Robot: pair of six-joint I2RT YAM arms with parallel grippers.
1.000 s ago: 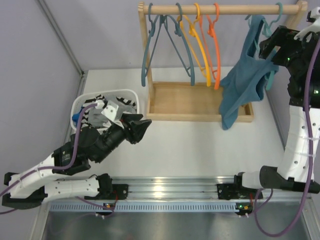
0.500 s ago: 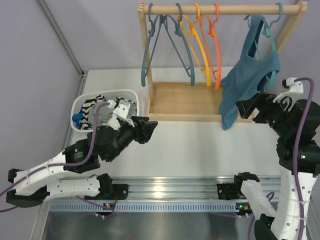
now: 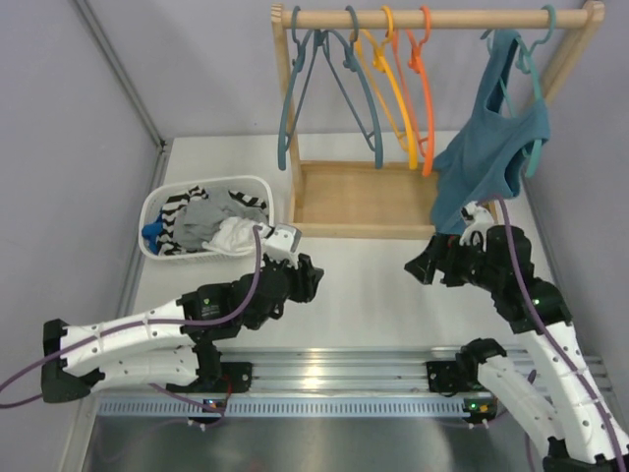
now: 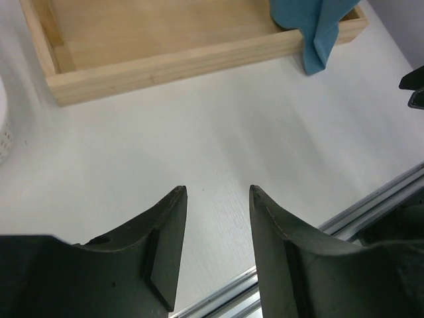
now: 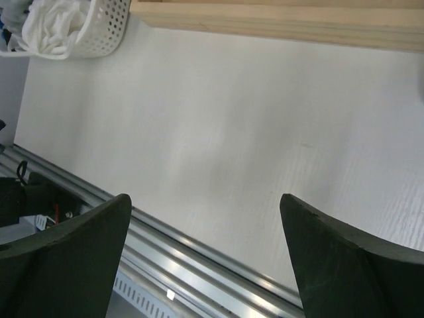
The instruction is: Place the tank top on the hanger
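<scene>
Tank top (image 3: 486,162): one, draped on the hanger (image 3: 538,147) at the rail's (image 3: 432,18) right end, hem spilling over the wooden tray's (image 3: 383,229) near right corner.
Hangers: five in all, counting two slate-blue hangers (image 3: 285,108), one yellow hanger (image 3: 393,93) and one orange hanger (image 3: 427,98).
Left gripper (image 4: 217,192): jaws partly apart, empty, above the table (image 3: 373,295).
Right gripper (image 5: 205,199): jaws spread wide, empty, near the tray.
Basket (image 3: 157,202): one, far left, holding clothes.
</scene>
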